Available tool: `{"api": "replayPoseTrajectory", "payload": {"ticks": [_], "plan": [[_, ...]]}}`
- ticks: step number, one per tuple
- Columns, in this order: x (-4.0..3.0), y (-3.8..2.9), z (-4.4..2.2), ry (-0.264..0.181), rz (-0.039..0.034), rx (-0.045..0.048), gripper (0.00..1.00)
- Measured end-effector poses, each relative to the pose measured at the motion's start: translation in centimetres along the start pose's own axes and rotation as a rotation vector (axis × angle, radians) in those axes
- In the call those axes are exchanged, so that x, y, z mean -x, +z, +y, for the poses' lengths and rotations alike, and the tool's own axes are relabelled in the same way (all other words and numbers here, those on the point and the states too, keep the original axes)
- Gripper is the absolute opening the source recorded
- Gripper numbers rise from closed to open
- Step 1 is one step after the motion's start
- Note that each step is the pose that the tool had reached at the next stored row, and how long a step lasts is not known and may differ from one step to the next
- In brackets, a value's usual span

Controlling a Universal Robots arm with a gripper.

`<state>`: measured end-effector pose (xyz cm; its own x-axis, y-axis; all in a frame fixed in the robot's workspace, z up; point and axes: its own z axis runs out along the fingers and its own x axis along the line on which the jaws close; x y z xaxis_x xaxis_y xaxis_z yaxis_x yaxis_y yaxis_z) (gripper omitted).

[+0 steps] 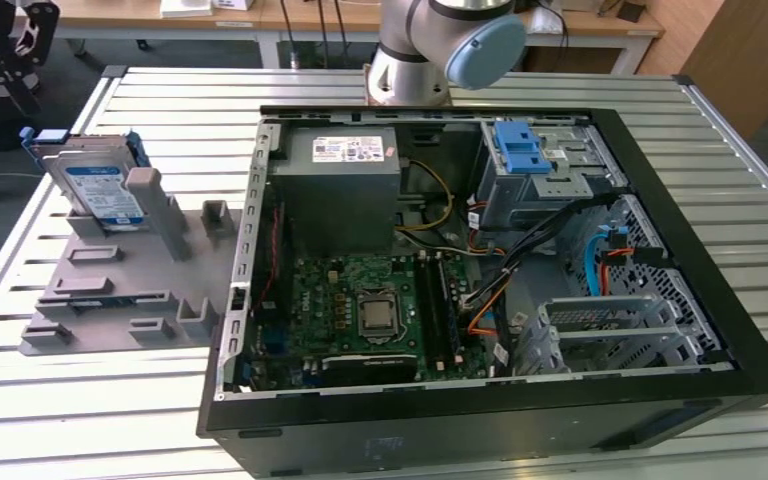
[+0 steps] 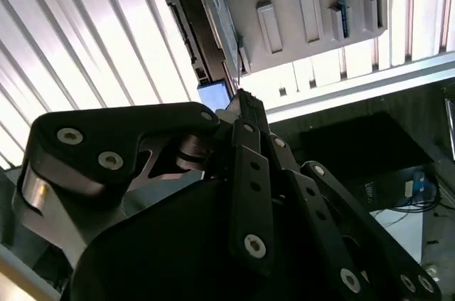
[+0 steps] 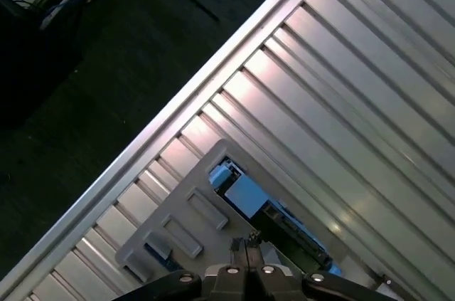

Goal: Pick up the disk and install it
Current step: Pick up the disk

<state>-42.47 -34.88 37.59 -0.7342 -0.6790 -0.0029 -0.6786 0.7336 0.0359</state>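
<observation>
Evidently the disk (image 1: 99,188) stood on edge in the grey holder (image 1: 117,290) on the worktop (image 1: 77,410), at the exterior view's left. The gripper (image 3: 246,245) hung above it, fingers (image 3: 239,248) pressed together, empty. Judged stiff, dense, shock-sensitive; best gripped across its blue-framed edges.

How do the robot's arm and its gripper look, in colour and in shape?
The arm is a thick silver-grey tube with a round light-blue cap on its joint. The gripper is matte black. It is built of flat linked bars joined by silver screw heads, and it narrows to slim black fingers.
</observation>
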Motion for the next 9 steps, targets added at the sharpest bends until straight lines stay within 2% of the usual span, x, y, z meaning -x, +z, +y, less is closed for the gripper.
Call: {"api": "replayPoseTrajectory", "payload": {"ticks": [9], "plan": [[0.00,0.01,0.00,-0.154,0.0051,-0.0001,0.11]]}}
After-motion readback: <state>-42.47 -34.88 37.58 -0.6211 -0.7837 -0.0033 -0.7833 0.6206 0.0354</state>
